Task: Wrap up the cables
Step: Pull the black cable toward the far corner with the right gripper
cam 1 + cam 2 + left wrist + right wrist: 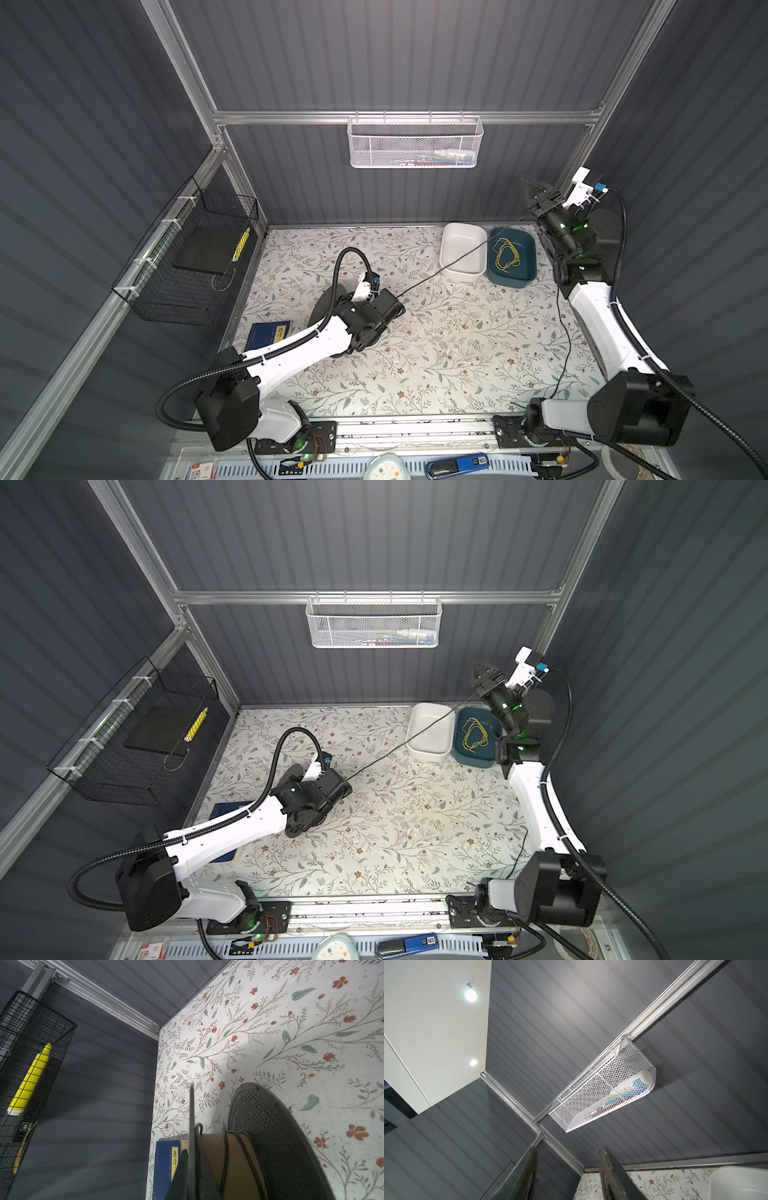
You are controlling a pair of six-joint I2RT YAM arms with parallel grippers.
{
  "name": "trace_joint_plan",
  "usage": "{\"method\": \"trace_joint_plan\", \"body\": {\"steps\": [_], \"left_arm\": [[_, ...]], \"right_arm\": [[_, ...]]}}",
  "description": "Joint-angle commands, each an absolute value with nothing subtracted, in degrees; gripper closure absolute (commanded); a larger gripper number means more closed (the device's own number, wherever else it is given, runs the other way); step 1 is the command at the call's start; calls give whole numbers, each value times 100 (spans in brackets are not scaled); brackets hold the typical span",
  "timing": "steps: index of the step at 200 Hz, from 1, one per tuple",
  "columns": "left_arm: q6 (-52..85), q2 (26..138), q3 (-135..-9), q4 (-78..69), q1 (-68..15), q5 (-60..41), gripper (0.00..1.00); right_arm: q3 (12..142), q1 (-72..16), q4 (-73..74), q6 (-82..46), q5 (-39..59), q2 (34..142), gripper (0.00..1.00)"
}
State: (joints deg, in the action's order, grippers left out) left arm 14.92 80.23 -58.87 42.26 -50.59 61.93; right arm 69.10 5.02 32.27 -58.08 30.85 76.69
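Left wrist view: left gripper (191,1153) clamps flange of grey spool (270,1136); other views: right gripper (569,1148) half-open, empty, black cable (419,282) taut toward it; best keep tension, lay turns side by side.

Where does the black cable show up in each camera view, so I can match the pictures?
Both top views: the black cable runs taut from the left arm's wrist, across the white bowl, up toward the right pincer.
Left wrist: a few turns around the brown hub of the grey spool.
Right wrist: not in it.
Shared landmark: the floral tabletop, seen in all four.
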Motion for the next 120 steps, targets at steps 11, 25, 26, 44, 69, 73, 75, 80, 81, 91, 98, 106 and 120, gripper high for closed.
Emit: {"method": "trace_joint_plan", "body": {"steps": [11, 25, 26, 44, 69, 73, 75, 80, 81, 91, 98, 106, 120], "left_arm": [[1267, 7878, -5990, 4391, -5035, 6469, 100], [1268, 7789, -6004, 4484, -5030, 6460, 100], [1267, 7779, -6008, 4488, -5028, 6460, 100], [1191, 7620, -5968, 4557, -4997, 6395, 100], [648, 7331, -5967, 4473, -5000, 5684, 100], [529, 7287, -5978, 4454, -5006, 5536, 100], [468, 7267, -5981, 4451, -5007, 5449, 100], [241, 7208, -6005, 4428, -5015, 5154, 100], [187, 7190, -6008, 4416, -5021, 5082, 100], [-264, 7051, -5969, 4285, -5101, 4739, 100], [-510, 6965, -5978, 4259, -5136, 4498, 100], [-723, 6866, -6019, 4284, -5159, 4259, 100], [-1024, 6651, -6104, 4312, -5160, 3873, 100]], "right_arm": [[7244, 775, 2822, -5715, 3369, 7874, 51], [7315, 959, 2727, -5712, 3366, 7909, 52], [7318, 980, 2721, -5713, 3366, 7910, 52], [7485, 1213, 2389, -5574, 3335, 7940, 57], [7771, 1177, 2057, -5425, 3373, 8159, 100], [7811, 1119, 2057, -5409, 3399, 8223, 100], [7846, 1088, 2050, -5400, 3396, 8254, 100], [7900, 1015, 2012, -5350, 3330, 8321, 100], [7914, 995, 2004, -5343, 3318, 8331, 100], [8092, 807, 1881, -5125, 3128, 8476, 100], [8296, 706, 1683, -4983, 2991, 8602, 100], [8507, 623, 1581, -4902, 2883, 8792, 100], [8817, 554, 1475, -4822, 2664, 9099, 100]]}}
